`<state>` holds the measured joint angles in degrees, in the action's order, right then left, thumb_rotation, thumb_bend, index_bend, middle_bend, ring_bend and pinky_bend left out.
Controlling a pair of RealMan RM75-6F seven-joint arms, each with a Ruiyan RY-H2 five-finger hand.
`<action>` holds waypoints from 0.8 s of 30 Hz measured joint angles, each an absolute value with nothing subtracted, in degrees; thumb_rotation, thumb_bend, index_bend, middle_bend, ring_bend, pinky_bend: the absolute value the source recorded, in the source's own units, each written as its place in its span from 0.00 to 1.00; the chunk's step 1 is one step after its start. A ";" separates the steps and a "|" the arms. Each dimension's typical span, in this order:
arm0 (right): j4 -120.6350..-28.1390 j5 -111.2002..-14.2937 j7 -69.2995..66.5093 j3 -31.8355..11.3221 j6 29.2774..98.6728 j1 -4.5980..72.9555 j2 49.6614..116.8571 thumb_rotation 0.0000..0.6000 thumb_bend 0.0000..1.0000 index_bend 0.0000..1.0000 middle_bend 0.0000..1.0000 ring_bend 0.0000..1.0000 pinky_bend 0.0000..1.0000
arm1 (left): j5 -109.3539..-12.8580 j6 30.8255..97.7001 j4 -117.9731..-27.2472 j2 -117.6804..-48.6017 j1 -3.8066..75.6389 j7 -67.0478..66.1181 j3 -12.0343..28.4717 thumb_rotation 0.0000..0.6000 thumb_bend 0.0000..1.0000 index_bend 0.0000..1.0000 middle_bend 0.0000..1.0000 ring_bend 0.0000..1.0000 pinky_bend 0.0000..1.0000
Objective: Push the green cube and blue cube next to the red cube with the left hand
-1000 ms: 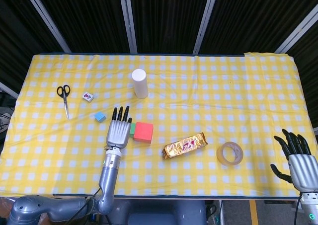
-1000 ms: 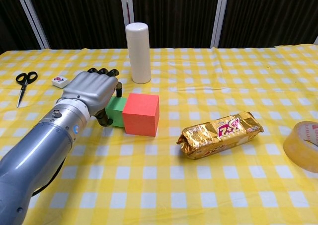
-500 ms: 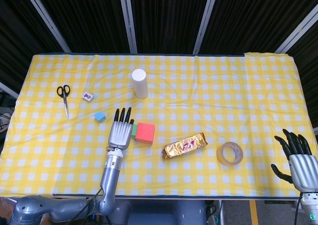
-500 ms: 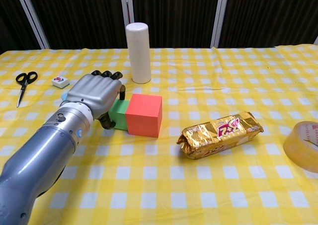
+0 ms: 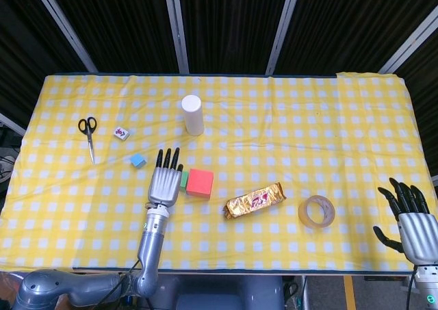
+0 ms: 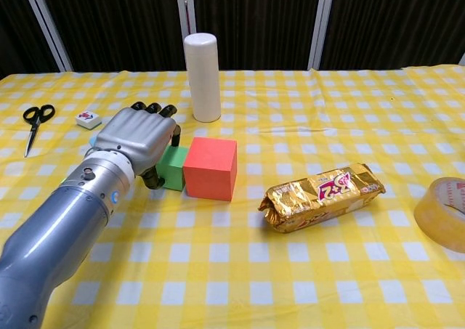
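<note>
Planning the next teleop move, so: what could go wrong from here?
1. The left hand is pressed against the green cube, which already touches the red cube; pushing further would probably slide the red cube toward the gold snack pack.
2. The blue cube lies apart, up-left of the left hand; a sweep toward it may knock the green cube away.

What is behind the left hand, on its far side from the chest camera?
Behind the metal left hand a small green cube shows partly, touching the large red cube. Its left part is covered.
</note>
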<state>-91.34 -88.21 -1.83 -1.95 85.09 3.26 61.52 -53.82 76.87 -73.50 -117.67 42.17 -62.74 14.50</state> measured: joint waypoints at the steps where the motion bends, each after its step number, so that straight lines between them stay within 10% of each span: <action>1: -91.38 -88.22 -1.79 -1.94 85.06 3.27 61.52 1.00 0.32 0.16 0.00 0.00 0.00 | -53.89 76.99 -73.45 -117.65 42.18 -62.93 14.46 1.00 0.41 0.36 0.00 0.00 0.00; 24: -91.57 -87.71 -1.52 -2.07 84.88 3.24 61.44 1.00 0.32 0.16 0.00 0.00 0.00 | -55.08 75.52 -71.57 -118.66 42.30 -60.03 14.64 1.00 0.40 0.35 0.00 0.00 0.00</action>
<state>-91.57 -87.71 -1.52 -2.07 84.88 3.24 61.44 -55.08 75.52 -71.57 -118.66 42.30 -60.03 14.64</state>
